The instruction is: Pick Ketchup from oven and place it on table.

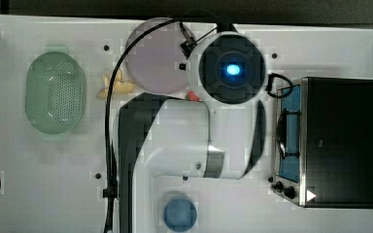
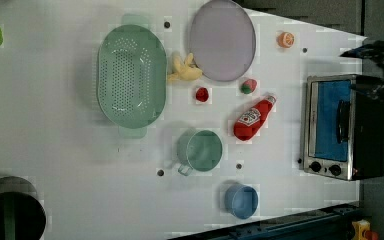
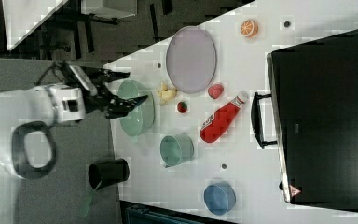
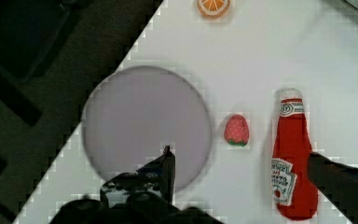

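One ketchup (image 4: 292, 158) lies flat on the table (image 4: 261, 60); the hand (image 4: 240, 161) hangs spread above it.

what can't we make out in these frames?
- Ketchup in the top view: hidden under the arm.
- Oven interior: the blue-tinted door glass in the left view shows nothing inside.
- Oven front in the right view: hidden behind its own black top, handle aside.
- One finger in the wrist view: cut off by the frame edge.
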Robot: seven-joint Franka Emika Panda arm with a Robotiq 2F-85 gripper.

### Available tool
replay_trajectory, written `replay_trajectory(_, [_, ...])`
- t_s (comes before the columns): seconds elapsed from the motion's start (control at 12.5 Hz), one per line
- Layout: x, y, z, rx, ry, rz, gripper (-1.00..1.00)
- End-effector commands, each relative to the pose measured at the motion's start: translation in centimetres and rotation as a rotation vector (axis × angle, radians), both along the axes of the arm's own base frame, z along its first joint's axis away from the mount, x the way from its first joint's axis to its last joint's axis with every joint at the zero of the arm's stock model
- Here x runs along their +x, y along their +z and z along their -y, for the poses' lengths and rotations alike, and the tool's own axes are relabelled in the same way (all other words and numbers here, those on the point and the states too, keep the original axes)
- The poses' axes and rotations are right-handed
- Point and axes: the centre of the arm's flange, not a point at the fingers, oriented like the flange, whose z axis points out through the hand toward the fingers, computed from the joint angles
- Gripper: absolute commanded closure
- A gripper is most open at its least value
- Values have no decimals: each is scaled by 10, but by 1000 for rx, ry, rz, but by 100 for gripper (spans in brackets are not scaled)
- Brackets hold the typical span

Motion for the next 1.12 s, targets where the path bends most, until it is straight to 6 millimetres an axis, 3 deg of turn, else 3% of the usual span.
replay_trajectory(0.08, [5,22,-5,-19,4,-52,-100])
replay_trajectory(0.4, [-7,62,0,-27,-4,-157,-100])
replay_trajectory(0.56, [-17,65,1,-28,-4,-232,-100])
replay_trajectory(1.12, [-15,60,-2,-29,1,-241,-100])
